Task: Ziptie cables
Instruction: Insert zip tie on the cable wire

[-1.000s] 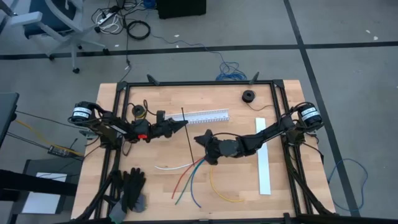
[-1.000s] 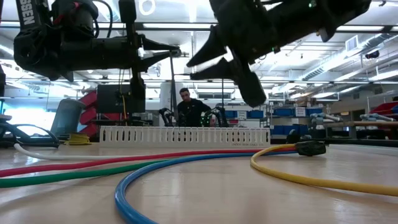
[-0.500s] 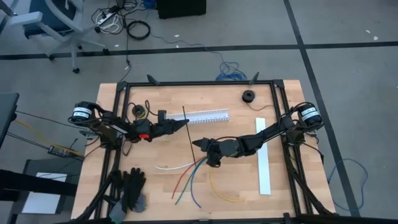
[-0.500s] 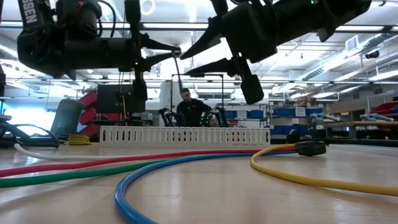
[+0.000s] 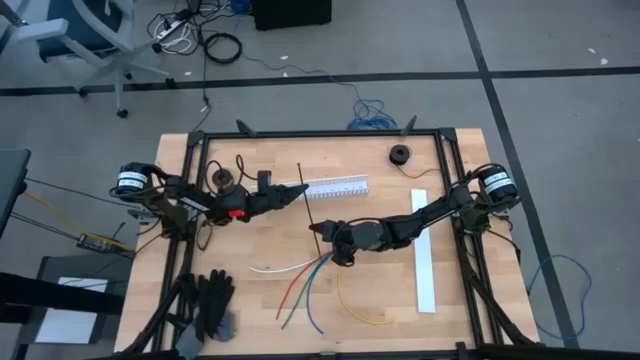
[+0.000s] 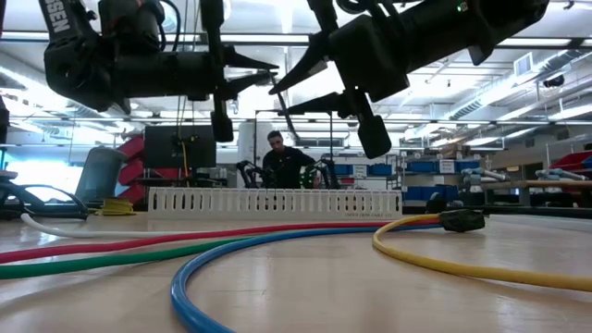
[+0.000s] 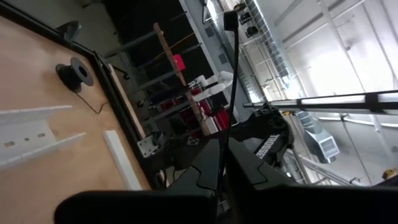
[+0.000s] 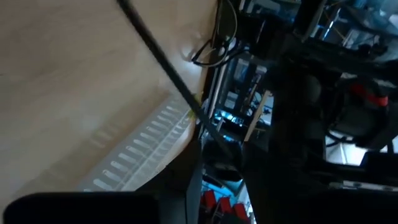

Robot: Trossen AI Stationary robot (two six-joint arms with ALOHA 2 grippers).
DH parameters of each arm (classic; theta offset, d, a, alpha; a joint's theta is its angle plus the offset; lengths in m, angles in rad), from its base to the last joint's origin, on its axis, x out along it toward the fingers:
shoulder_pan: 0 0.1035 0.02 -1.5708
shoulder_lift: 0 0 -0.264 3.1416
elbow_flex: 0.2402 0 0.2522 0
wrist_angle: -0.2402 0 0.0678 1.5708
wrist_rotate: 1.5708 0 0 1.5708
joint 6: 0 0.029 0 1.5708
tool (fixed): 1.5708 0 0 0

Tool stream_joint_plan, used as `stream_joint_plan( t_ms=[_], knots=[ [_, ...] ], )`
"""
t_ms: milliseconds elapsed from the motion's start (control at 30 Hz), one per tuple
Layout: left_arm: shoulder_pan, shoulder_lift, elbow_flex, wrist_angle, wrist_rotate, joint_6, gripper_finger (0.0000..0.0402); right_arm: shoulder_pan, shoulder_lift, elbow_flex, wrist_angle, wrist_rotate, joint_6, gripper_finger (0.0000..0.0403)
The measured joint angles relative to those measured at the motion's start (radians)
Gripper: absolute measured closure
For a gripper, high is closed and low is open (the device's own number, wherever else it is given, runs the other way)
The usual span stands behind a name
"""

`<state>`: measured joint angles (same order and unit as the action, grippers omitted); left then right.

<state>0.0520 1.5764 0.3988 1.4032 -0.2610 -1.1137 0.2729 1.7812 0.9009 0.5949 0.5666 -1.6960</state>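
- The left hand (image 5: 300,188) is hovering above the worktop (image 5: 230,300) near the slotted white channel (image 5: 335,187), its fingers closed tight on a thin black zip tie (image 5: 309,210).
- The zip tie is running as a straight dark line from the left hand's tips toward the right hand; in the left wrist view it is standing up between the fingers (image 7: 227,93).
- The right hand (image 5: 325,232) is hanging over the middle of the worktop, just above the gathered ends of the cables, with its fingers parted a little around the lower end of the tie; whether they are actually pinching it I cannot tell.
- The cables (image 5: 310,280) are lying loose on the worktop, fanning out from under the right hand: white, red, green, blue and yellow, the yellow one curling off toward the right.
- In the low view the cables (image 6: 222,242) are lying flat in front of the channel (image 6: 275,201).
- Compared with a second ago, the left hand is sitting slightly farther toward the channel, and the right hand has turned somewhat but is hanging in about the same place.
- A long white strip (image 5: 424,250) is lying near the right arm's base.
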Motion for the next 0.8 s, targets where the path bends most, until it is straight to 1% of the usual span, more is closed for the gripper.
stream_joint_plan(
  t_ms=[67,200,367,467,600,733,800],
  knots=[
    [0.004,0.000,0.000,0.000,0.001,0.002,0.0401,0.001,0.000,0.000,-0.001,0.018,0.030,0.0318],
    [0.010,0.000,0.000,-0.008,0.002,0.002,0.0401,0.002,0.000,0.000,-0.021,0.047,0.124,0.0353],
    [0.014,0.000,0.000,-0.042,0.003,0.002,0.0401,0.009,0.000,0.000,-0.029,0.001,0.180,0.0396],
    [0.014,0.000,0.000,-0.052,0.003,0.009,0.0401,0.015,0.000,0.000,-0.029,-0.011,0.224,0.0400],
    [0.014,0.000,0.000,-0.051,0.001,0.090,0.0401,0.019,0.000,0.000,-0.028,-0.026,0.428,0.0402],
    [0.007,0.000,0.000,-0.051,0.010,0.238,0.0402,0.019,0.000,0.000,0.019,-0.050,0.687,0.0402],
    [-0.001,0.000,0.000,-0.051,0.029,0.324,0.0402,0.014,0.000,0.000,0.037,-0.094,0.830,0.0403]
  ],
)
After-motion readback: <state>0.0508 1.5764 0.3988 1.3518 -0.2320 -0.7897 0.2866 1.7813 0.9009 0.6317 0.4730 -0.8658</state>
